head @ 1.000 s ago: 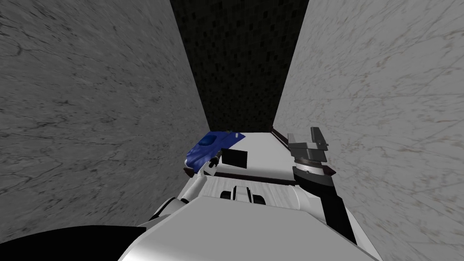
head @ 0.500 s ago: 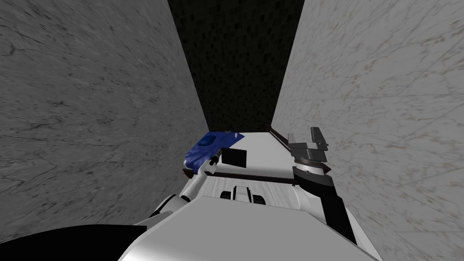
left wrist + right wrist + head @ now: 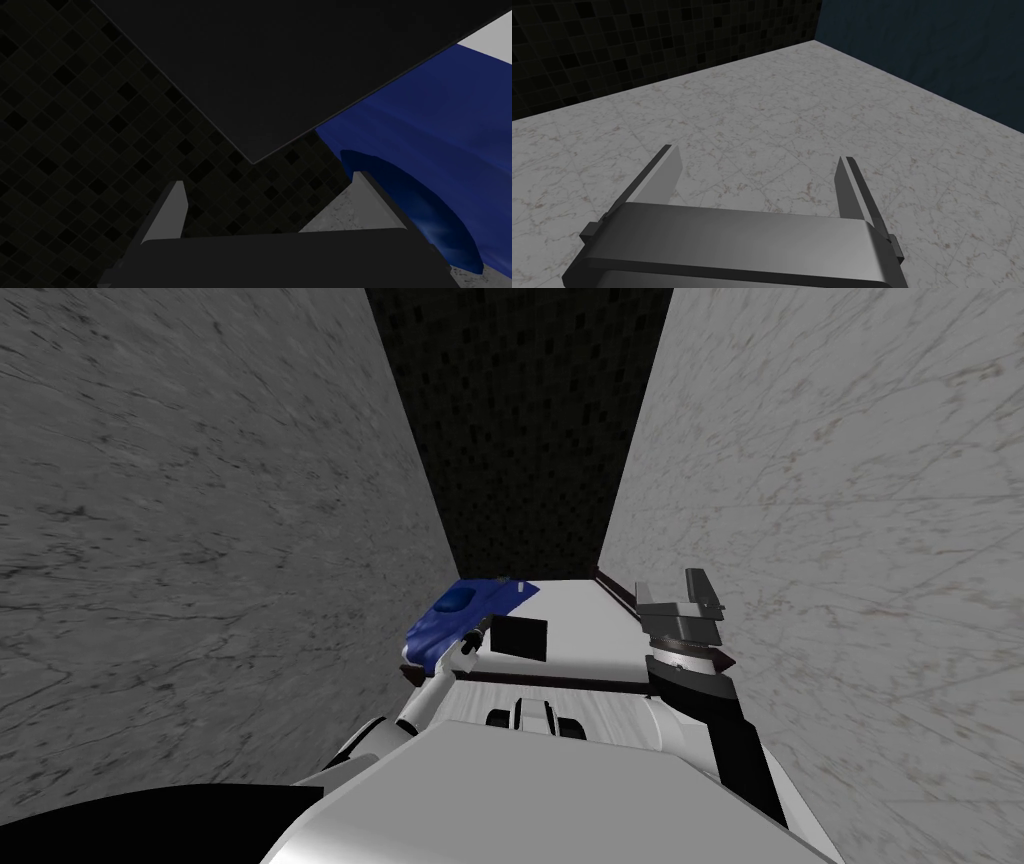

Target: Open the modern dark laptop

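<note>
Looming just beyond left tool (image 3: 269, 181): laptop (image 3: 300, 65)

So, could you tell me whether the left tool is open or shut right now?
The left tool is open: its fingers stand well apart, nothing between them, with the dark laptop ahead of their tips.

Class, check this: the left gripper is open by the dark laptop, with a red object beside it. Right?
Not quite: the object beside the dark laptop is blue, not red, as the head view shows. The left gripper is open.
</note>
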